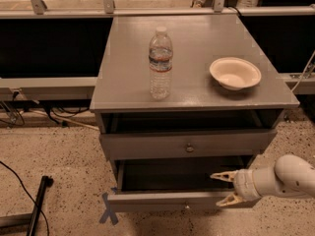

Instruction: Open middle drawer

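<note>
1. In the camera view, found a gray cabinet filling the middle of the frame, with a clear water bottle upright near 12 o'clock on its top and a pale bowl toward 2 o'clock, well apart from the bottle.
2. Located the middle drawer at 6 o'clock, its flat front drawn well forward of the cabinet face and a dark open cavity showing behind it.
3. Noted its small round knob at the front's centre, barely showing at the lower edge.
4. Saw the top drawer just above, standing clearly open and apart from the gripper.
5. Placed the gripper at 4 o'clock, reaching in from the right on a white arm.
6. Read the jaws as spread, one of the fingers over the cavity and the other low at the front's upper right edge, so straddling that edge. Could not tell whether either pressed on the wood.
7. Spotted a blue tape cross on the speckled floor at 7 o'clock, beside the drawer's left corner.
8. Judged the step in hand as the end of the pull, with the opening largely done.
9. Judged the next move as a short straight draw toward 6 o'clock if more travel is wanted, otherwise a release with the fingers lifted clear of the front without nudging it back in.
</note>
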Controlling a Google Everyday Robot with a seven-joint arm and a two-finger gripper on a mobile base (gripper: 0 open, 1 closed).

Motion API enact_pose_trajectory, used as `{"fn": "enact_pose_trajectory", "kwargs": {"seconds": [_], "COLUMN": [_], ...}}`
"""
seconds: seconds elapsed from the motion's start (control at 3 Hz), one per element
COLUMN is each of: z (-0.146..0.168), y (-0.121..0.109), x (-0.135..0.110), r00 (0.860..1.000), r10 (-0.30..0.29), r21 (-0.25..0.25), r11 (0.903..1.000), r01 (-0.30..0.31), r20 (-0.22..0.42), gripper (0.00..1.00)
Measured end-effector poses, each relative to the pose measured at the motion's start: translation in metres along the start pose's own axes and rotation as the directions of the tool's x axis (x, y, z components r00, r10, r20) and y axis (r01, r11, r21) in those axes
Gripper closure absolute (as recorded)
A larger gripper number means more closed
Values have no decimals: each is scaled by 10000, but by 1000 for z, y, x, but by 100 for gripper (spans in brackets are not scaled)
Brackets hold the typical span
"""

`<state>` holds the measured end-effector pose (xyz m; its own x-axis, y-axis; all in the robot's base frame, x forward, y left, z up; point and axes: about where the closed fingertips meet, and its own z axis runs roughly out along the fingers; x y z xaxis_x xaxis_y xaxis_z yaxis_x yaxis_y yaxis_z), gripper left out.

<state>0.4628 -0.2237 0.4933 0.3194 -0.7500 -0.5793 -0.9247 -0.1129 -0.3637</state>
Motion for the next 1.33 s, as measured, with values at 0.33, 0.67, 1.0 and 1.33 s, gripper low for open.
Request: {"fn": "enact_pose_trajectory", "kwargs": {"seconds": [0.33, 0.67, 1.0, 1.33], "z": [3, 4, 4, 7], "y": [1, 1, 1, 4], "x": [1, 0, 0, 3], "r00": [10000, 10000, 10000, 9999], "r10": [30, 25, 25, 41], "r21": [-47, -67, -69, -197], "r11": [10000, 10000, 10000, 9998], "r01": [-30, -25, -25, -43], "r20": [5, 30, 29, -105], "gripper": [10, 0, 0, 0]}}
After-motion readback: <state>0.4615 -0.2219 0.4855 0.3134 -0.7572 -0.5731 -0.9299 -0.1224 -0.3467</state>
